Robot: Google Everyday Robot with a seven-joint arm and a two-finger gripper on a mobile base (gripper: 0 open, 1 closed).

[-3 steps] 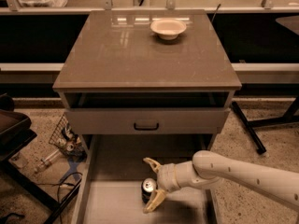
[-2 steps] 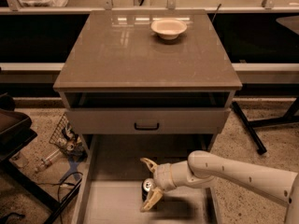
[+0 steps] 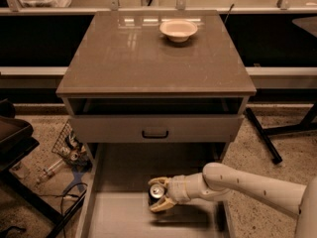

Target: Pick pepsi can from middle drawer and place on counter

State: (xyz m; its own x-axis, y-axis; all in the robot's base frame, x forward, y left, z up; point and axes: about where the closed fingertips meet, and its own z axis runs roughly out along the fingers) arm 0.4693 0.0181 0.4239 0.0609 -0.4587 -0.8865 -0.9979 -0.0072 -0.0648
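Observation:
The pepsi can (image 3: 157, 192), dark with a silver top, stands upright on the floor of the pulled-out middle drawer (image 3: 121, 217), near its centre. My gripper (image 3: 153, 195) reaches in from the right on a pale arm. Its two fingers sit close on either side of the can, one behind it and one in front, closing on it. The can still rests low in the drawer. The counter (image 3: 148, 58) is the glossy grey-brown top of the cabinet above.
A pale round bowl (image 3: 178, 29) sits at the back of the counter. The drawer front with a dark handle (image 3: 154, 133) overhangs the back of the middle drawer. Cables and clutter (image 3: 67, 152) lie on the floor at left; a dark stand leg (image 3: 262, 135) is at right.
The gripper has slid a little left and its fingers have drawn in from a wide spread and are closing on the can. The can has shifted slightly toward the back of the drawer.

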